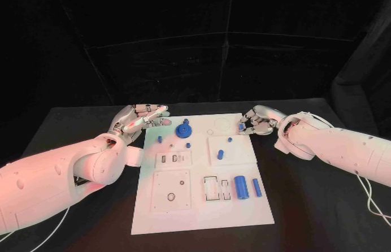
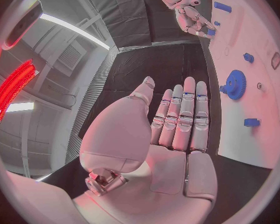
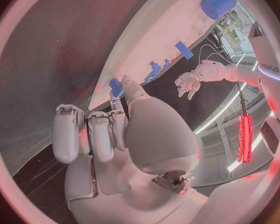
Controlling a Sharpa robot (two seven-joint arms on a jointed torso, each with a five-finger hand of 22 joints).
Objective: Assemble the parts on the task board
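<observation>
The white task board (image 1: 204, 207) lies in the middle of the black table. A blue gear (image 1: 184, 130) stands near its far edge, with small blue parts (image 1: 221, 154) around it. A blue cylinder (image 1: 240, 186) and a slim blue bar (image 1: 256, 187) lie near the right edge. My left hand (image 1: 143, 118) hovers by the board's far left corner, fingers (image 2: 184, 119) straight and holding nothing. My right hand (image 1: 259, 122) is at the far right edge and pinches a small blue part (image 1: 243, 126), seen at its fingertips (image 3: 117, 87).
The board carries several recessed slots and a square plate with a hole (image 1: 172, 190) near its front left. Black table (image 1: 317, 207) stretches to both sides of the board. My white forearms lie along each side.
</observation>
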